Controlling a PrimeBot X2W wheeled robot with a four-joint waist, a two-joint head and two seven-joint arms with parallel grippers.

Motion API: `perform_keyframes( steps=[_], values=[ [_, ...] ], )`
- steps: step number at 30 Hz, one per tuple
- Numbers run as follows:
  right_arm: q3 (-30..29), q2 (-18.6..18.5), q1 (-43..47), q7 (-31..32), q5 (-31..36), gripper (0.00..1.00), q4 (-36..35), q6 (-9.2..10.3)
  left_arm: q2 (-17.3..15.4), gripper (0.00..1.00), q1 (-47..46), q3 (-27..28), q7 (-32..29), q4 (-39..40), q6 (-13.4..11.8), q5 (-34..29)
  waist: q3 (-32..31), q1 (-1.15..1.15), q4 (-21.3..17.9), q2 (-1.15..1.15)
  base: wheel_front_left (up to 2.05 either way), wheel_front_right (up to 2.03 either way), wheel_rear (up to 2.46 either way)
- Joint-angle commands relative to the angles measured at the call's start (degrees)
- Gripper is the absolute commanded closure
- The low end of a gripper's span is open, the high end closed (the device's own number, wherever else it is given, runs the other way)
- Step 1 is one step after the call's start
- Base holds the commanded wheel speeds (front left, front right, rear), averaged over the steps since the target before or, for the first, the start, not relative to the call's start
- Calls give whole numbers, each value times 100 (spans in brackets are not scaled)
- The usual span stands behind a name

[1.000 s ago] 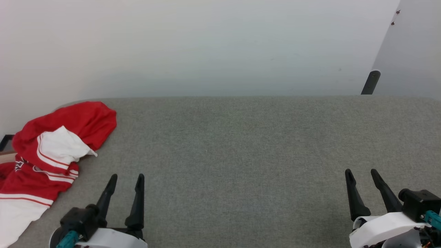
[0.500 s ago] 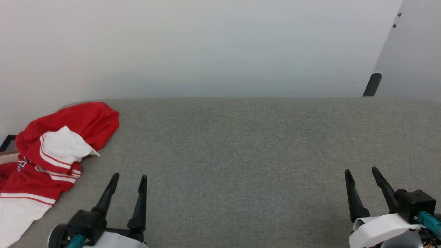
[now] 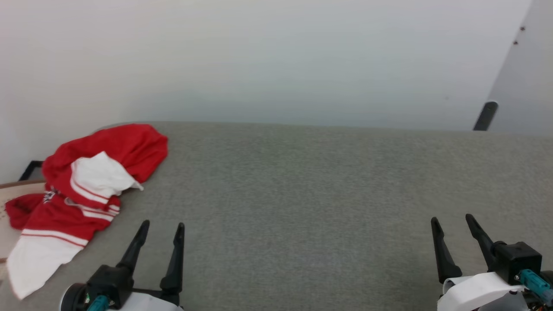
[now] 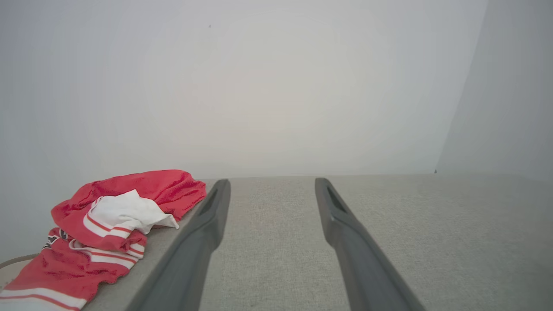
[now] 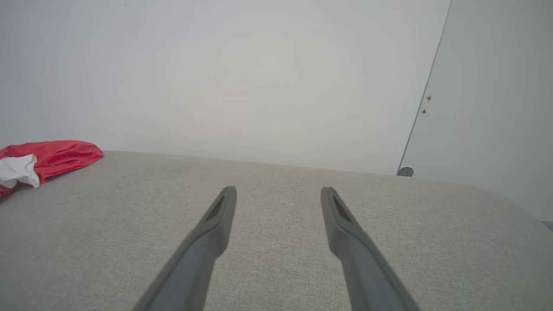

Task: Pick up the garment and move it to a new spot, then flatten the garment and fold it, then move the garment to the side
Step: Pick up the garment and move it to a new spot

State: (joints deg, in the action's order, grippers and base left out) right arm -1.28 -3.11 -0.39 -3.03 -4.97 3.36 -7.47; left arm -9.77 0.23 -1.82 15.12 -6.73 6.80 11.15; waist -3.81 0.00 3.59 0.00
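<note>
The shirt (image 3: 86, 185) lies bunched at ten o'clock from your left gripper (image 3: 163, 223). It and your right gripper (image 3: 451, 218) are wide open, holding nothing.

Head camera leftward (a slight pan)

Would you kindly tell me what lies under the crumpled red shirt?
The shirt lies on the grey padded table, its left part spilling past the edge over a pale surface. Anything beneath its folds is hidden.
</note>
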Motion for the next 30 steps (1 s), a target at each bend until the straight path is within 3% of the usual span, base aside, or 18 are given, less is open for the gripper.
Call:
perform_keyframes(
  steps=[1, 18, 30],
  values=[
    [23, 6, 83, 9, -16, 0, 0, -4, -5, 0, -31, 36, -4, -61, -25, 34, -71, 0, 212, 0, 0, 0, 0],
    [607, 22, -2, -92, -293, 0, 283, -3, -83, 0, -14, 236, -100, -271, -271, 179, -450, 0, 1849, 0, 0, 0, 0],
    [619, 25, -89, -154, -315, 0, 408, -3, -182, 0, -263, 328, -452, -89, -265, 466, -315, 0, 2073, 0, 0, 0, 0]
  ],
)
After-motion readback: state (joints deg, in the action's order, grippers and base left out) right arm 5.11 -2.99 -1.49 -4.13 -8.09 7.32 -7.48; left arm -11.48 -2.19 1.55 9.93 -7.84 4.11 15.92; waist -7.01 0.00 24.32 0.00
